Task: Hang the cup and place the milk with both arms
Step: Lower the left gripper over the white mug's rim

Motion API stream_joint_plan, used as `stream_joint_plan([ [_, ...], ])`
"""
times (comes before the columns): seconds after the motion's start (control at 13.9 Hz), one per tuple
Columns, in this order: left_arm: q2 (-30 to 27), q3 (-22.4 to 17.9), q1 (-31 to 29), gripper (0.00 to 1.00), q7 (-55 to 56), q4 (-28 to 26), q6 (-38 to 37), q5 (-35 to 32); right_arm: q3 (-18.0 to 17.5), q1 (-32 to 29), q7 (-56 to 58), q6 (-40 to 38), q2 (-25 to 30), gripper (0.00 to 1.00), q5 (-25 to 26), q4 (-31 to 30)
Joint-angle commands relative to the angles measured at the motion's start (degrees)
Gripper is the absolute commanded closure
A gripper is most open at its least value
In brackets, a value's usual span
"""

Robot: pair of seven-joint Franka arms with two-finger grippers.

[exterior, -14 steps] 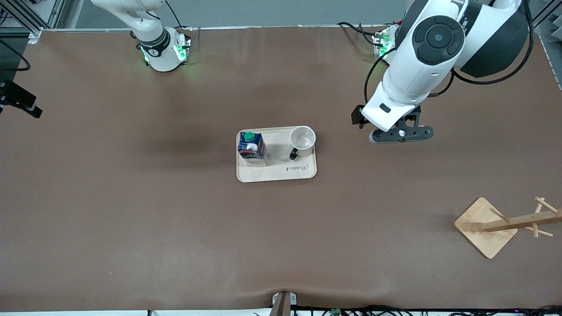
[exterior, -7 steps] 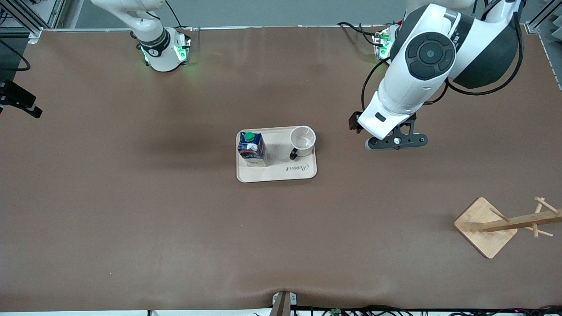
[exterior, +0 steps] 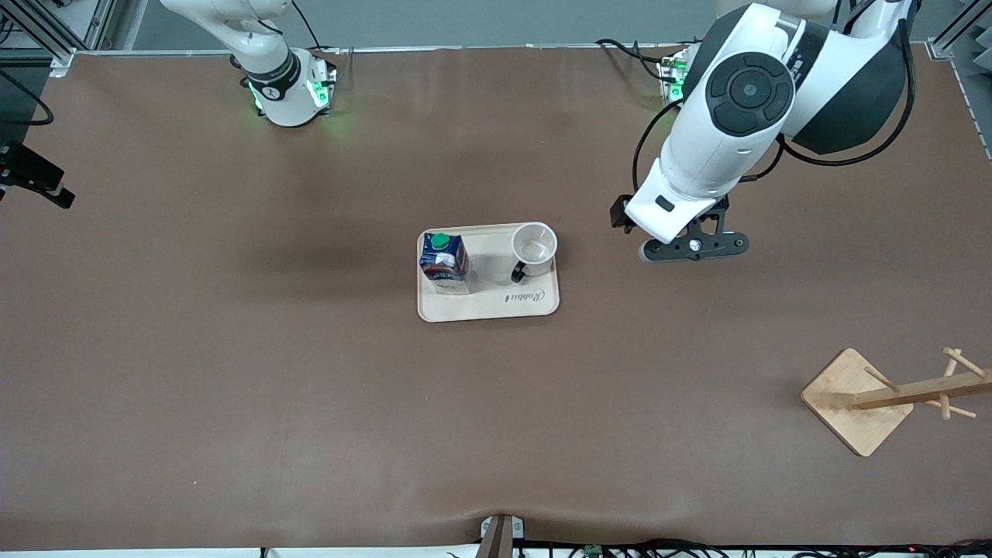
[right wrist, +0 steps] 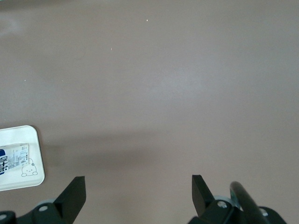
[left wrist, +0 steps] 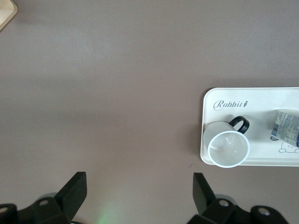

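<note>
The white cup (exterior: 535,246) with a black handle stands upright on a pale tray (exterior: 496,306), its handle turned toward the front camera. The dark blue milk (exterior: 444,262) with a green cap stands on the same tray, beside the cup toward the right arm's end. My left gripper (exterior: 692,248) is open and empty over bare table, beside the tray toward the left arm's end. The left wrist view shows the left gripper (left wrist: 139,186), the cup (left wrist: 227,147) and part of the milk (left wrist: 286,127). My right gripper (right wrist: 138,189) is open and empty over bare table, with the tray's corner (right wrist: 28,140) and the milk's edge (right wrist: 3,163) in its view.
A wooden mug rack (exterior: 856,399) with pegs stands on a square base near the front camera at the left arm's end; its corner shows in the left wrist view (left wrist: 5,11). Brown table surface lies all around the tray.
My left arm has swung its gripper a little toward the tray and lower in the front view. The cup, milk and tray have not moved.
</note>
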State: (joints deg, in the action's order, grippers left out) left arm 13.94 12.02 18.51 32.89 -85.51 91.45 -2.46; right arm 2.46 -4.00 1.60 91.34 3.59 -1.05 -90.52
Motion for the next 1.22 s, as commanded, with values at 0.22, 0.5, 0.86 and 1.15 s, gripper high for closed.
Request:
stream_joint_plan([
  [0.22,1.0,-0.15,1.18,0.0,0.95,1.22,-0.05,-0.26,-0.88,-1.01,-0.73,-0.73,-0.69,0.0,0.43,1.4],
  [0.5,2.49,-0.15,1.71,0.0,0.95,1.4,1.09,-0.18,-0.88,-0.92,-0.73,-0.64,-0.95,0.0,0.43,1.4],
  [0.86,5.21,-0.07,4.68,0.0,4.72,0.87,5.04,0.0,-0.79,-0.66,-0.73,-0.47,-1.13,0.0,0.43,1.4],
  [1.15,8.64,0.11,8.12,0.0,4.64,-4.39,14.08,-0.09,-0.88,-0.66,-0.73,-0.29,-1.21,0.0,0.43,1.4],
])
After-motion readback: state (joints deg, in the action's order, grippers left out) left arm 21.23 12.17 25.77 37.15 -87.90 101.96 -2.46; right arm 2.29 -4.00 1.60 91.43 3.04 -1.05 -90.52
